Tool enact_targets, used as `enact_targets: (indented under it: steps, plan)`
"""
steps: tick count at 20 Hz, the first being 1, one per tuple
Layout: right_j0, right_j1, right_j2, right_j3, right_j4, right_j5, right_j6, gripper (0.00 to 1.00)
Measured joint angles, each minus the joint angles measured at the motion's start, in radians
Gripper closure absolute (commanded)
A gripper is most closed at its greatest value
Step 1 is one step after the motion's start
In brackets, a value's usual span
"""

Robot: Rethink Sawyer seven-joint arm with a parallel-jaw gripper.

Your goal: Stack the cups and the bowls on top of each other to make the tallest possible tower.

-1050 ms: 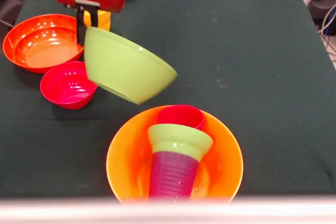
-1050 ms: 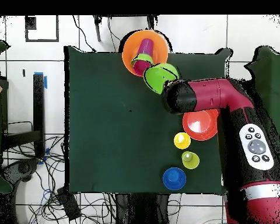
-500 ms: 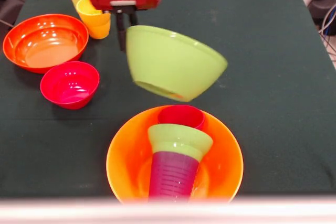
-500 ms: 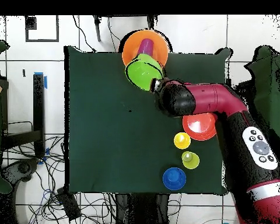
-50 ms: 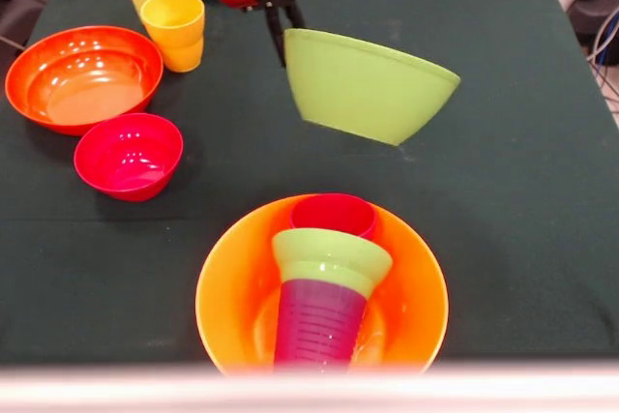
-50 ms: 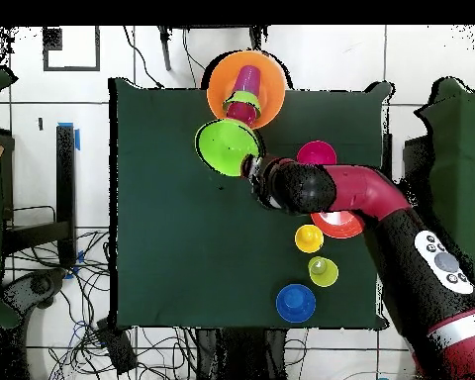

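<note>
Nearest, the tower (image 5: pixel 324 282) stands at six o'clock on the tabletop (image 5: pixel 522 142): a large yellow-orange bowl (image 5: pixel 411 307) holding a ribbed purple cup (image 5: pixel 317 326), an upturned small green bowl (image 5: pixel 332 258) and a red-pink cup (image 5: pixel 334 213). Beyond it, near the centre, the claw (image 5: pixel 279 26) grips the large green bowl (image 5: pixel 368 89) by its rim, held aloft and tilted. Judging by this, the carry is under way, and the next move calls for carrying that bowl farther right and back, away from the tower.

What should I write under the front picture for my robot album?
The robot's hand holds a big green bowl by its rim above the table, beyond the tower in the orange bowl.
</note>
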Motion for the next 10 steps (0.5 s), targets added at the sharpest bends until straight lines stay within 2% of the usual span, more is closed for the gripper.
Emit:
enact_targets:
  steps: [4,10]
  plan:
    - [0.022,0.001,-0.022,0.001,0.007,0.081,0.000,1.00]
    - [0.092,0.002,-0.084,-0.055,-0.025,0.292,0.000,1.00]
